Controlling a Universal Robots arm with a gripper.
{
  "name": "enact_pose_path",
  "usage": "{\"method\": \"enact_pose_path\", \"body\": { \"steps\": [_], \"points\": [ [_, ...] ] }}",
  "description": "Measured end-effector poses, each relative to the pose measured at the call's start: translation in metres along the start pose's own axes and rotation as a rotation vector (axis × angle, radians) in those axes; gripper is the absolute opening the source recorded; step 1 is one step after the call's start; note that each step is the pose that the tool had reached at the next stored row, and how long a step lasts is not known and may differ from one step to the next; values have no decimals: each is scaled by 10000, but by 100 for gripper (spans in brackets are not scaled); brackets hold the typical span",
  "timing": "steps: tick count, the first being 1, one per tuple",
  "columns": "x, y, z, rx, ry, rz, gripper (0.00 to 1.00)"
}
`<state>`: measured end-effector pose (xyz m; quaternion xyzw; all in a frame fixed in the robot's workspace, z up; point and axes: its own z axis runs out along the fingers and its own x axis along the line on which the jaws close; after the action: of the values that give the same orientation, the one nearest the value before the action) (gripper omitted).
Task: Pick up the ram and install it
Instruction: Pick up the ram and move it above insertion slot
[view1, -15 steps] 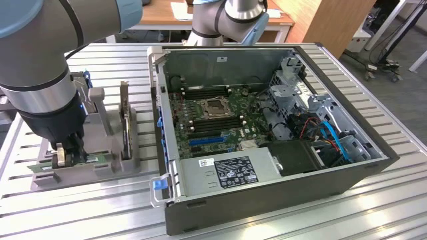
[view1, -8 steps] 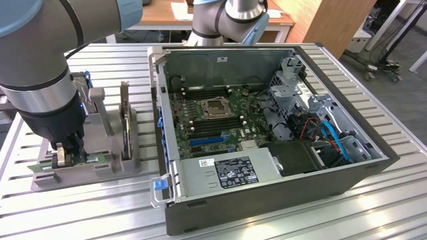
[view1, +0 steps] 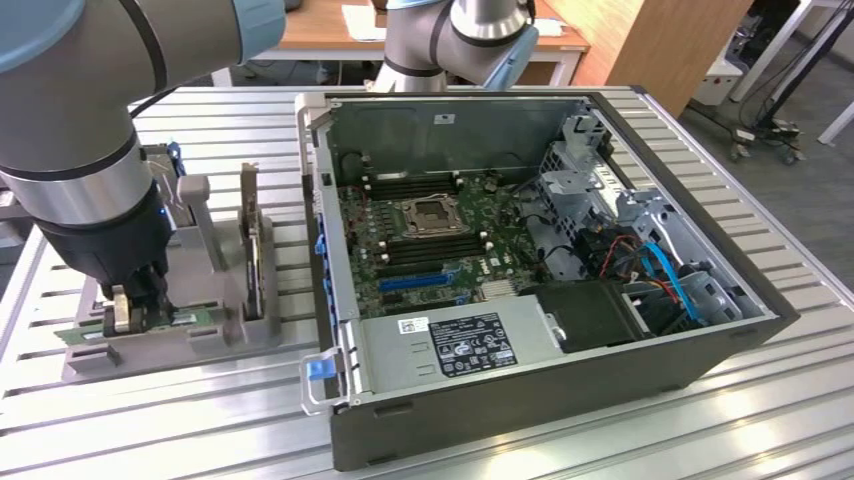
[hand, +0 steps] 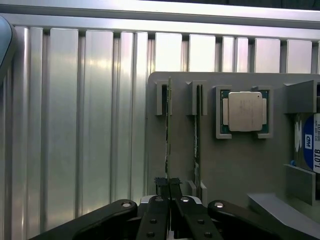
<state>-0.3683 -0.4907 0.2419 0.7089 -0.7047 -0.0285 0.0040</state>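
Pincer (hand: 168, 184) pressed together on the top edge of the ram (hand: 168, 125), which is held edge-on just above the outermost slot of the grey holder (hand: 225, 170). A second stick (hand: 198, 130) stands in the next slot, just beside the pincer. Bare slatted worktop (hand: 85, 125) lies open on its other side. In the exterior view, the open computer case (view1: 561, 400) stands well apart from the pincer, beyond an upright card (view1: 250, 228).

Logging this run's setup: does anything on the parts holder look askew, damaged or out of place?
Nothing stands out. The ram is held straight on edge above its slot of the holder, the gripper shut on it; the processor sits square in its recess.
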Motion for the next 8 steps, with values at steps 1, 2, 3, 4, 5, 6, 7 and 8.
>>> {"method": "enact_pose_path", "body": {
  "steps": [1,2,3,4,5,6,7,8],
  "points": [
    [-1,0,-7,2,-1,1,11],
    [-1,1,-18,2,-2,0,11],
    [-1,1,-29,1,-1,0,11],
    [-2,2,-40,2,-2,0,11],
    [-2,2,-51,2,-2,0,11],
    [-3,3,-62,3,-2,0,11],
    [-3,3,-72,3,-2,1,11],
    [-3,4,-85,2,-2,1,11]
  ]
}}
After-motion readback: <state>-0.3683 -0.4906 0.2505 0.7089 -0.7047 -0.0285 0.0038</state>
